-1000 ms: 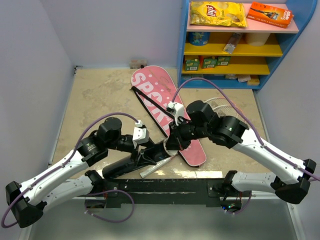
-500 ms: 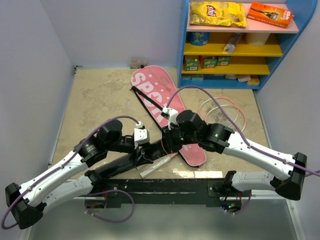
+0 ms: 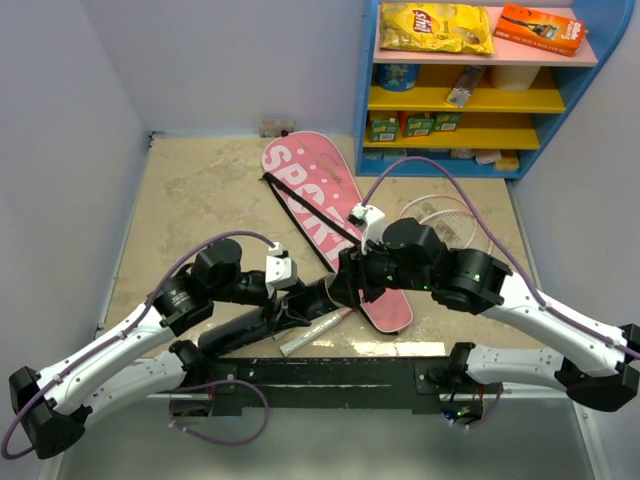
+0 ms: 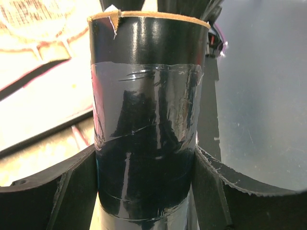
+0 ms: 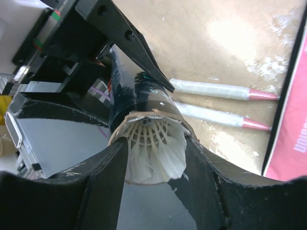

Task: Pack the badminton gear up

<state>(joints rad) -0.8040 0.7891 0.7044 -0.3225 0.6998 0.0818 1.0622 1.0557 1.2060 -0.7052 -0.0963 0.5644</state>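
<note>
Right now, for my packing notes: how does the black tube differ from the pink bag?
The tube is black and round; the bag is pink and flat. The left gripper clamps the tube; the bag lies on the table. A shuttlecock shows in the tube's mouth; the bag's inside is hidden.

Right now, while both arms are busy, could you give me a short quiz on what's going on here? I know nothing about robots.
1. True or false: the black tube lies loose on the table, untouched by either arm's jaws.
2. What sits in the tube's mouth? A) a tennis ball B) a white shuttlecock C) a rolled cloth
3. How many pale racket handles lie on the table beside the tube?
Key: 1 false, the left jaws clamp it. 2 B, flanked by the right jaws. 3 two.
</note>
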